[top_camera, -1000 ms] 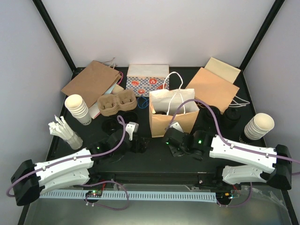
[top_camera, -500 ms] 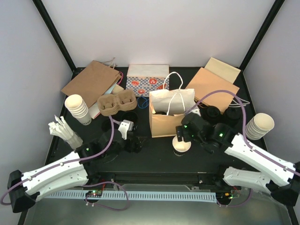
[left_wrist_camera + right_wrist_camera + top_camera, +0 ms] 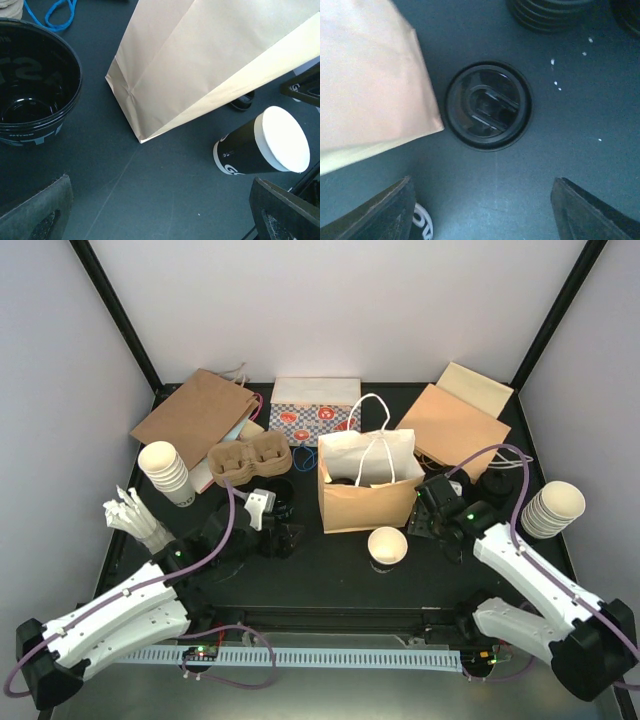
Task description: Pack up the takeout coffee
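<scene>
One takeout coffee cup [image 3: 387, 545] stands lidless on the black table in front of the upright brown paper bag [image 3: 365, 490]. Its wall is black and its open mouth looks cream; it also shows in the left wrist view [image 3: 262, 145]. My right gripper [image 3: 436, 512] is open to the right of the bag, hovering over a loose black lid [image 3: 488, 106] that lies flat beside the bag's corner [image 3: 365, 80]. My left gripper [image 3: 284, 537] is open to the left of the bag [image 3: 200, 55], with only bare table between its fingers [image 3: 35, 212].
An open black cup [image 3: 35, 85] stands beside my left gripper. Black lid stacks [image 3: 495, 485] sit behind my right gripper. Cream cup stacks [image 3: 165, 472] [image 3: 555, 508] flank the table. A pulp carrier [image 3: 248, 462], flat bags [image 3: 195, 415] and a patterned box [image 3: 315, 410] line the back.
My right gripper let go of the cup, which now stands alone before the bag, and swung right and back to the lids. My left arm rose a little and shifted slightly away from the bag.
</scene>
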`<state>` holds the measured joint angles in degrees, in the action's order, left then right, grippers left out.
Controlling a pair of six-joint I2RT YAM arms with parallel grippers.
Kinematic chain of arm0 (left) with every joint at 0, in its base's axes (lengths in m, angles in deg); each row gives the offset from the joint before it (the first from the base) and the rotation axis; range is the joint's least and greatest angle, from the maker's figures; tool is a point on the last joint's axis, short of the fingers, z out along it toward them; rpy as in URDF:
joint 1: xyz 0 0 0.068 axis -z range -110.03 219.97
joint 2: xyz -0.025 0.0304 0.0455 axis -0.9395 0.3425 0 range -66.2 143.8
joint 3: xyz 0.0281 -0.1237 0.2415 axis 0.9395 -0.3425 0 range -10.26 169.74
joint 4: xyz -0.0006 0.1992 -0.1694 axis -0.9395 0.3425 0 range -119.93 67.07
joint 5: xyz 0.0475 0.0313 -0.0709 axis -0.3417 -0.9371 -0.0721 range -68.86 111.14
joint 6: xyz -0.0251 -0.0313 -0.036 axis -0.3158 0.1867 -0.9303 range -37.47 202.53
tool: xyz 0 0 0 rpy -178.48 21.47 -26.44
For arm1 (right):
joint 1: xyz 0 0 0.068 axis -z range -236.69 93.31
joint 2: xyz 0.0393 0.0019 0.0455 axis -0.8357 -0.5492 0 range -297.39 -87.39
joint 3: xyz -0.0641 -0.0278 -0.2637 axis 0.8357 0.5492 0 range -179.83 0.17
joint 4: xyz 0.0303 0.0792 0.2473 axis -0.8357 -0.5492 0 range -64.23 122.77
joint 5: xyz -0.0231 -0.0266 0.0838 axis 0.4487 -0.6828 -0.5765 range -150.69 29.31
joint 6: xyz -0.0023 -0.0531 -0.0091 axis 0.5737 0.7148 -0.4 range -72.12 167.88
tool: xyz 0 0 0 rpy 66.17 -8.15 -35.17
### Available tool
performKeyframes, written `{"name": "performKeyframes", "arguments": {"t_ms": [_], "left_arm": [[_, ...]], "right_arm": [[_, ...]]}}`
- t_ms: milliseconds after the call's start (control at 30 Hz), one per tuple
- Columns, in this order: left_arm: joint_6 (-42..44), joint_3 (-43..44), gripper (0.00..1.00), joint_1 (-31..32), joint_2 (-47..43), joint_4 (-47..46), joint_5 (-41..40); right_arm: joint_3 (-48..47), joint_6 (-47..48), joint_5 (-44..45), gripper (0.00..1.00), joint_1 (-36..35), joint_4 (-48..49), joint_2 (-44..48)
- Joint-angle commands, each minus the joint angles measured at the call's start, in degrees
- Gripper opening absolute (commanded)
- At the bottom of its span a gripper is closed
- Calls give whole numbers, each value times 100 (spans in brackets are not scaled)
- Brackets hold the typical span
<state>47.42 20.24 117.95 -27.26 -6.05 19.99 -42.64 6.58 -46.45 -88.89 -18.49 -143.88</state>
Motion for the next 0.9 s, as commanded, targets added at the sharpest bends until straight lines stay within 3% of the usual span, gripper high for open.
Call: {"name": "performKeyframes", "arguments": {"t_ms": [0, 167, 300, 867], "left_arm": [[56, 114, 99, -50, -158, 153, 216], [-26, -18, 99, -60, -249, 47, 322], [-48, -75, 99, -56, -255, -12, 335], [31, -97, 99, -70, -229, 38, 294]], "right_arm": [[238, -446, -9, 74, 347, 578, -321], [393, -306, -153, 74, 684, 1070, -737], [307, 34, -97, 84, 722, 1264, -1145], [40, 450, -435, 91, 1020, 1910, -2384]]}}
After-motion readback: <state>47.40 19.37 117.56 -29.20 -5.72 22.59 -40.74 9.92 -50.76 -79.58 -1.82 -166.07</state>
